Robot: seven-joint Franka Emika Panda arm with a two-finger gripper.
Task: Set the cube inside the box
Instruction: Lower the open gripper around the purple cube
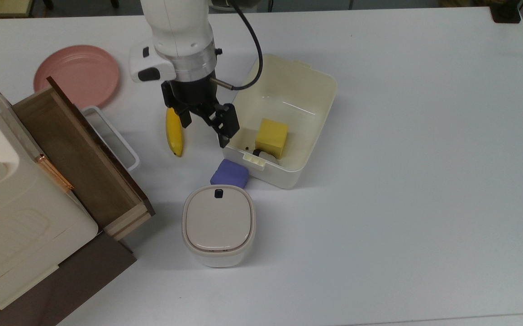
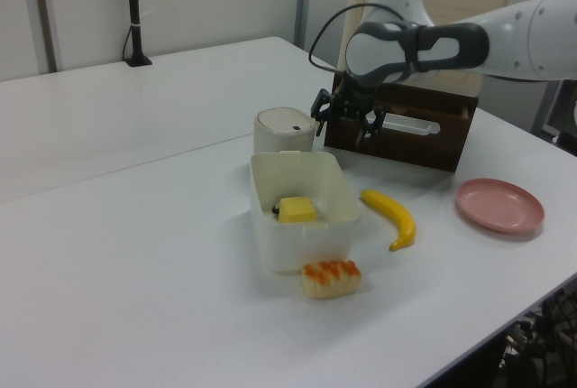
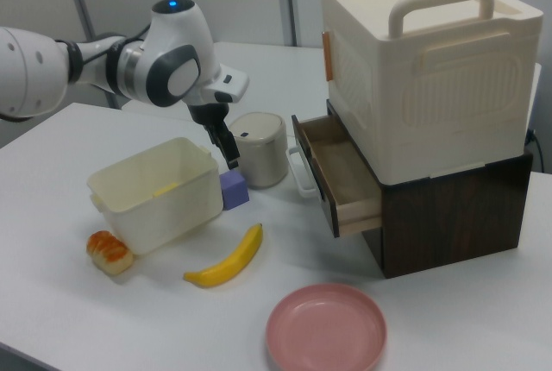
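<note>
In the top view, going from left to right, the pink plate [image 1: 76,74] lies far left on the table [image 1: 424,158], then the open wooden drawer [image 1: 80,158], the banana [image 1: 173,131] and the hand [image 1: 203,130], fingers spread wide and holding nothing, hovering above and just short of the cube [image 1: 230,174]. The cube sits on the table, wedged between the lidded bin [image 1: 219,224] and the box [image 1: 284,120], touching or nearly touching the box's wall. The yellow cube [image 1: 271,137] already lies in the box.

The gap looks tight, so the fingers should probably straddle the cube's free sides, descending straight without nudging bin or box.

No brand, label or writing is readable anywhere.
</note>
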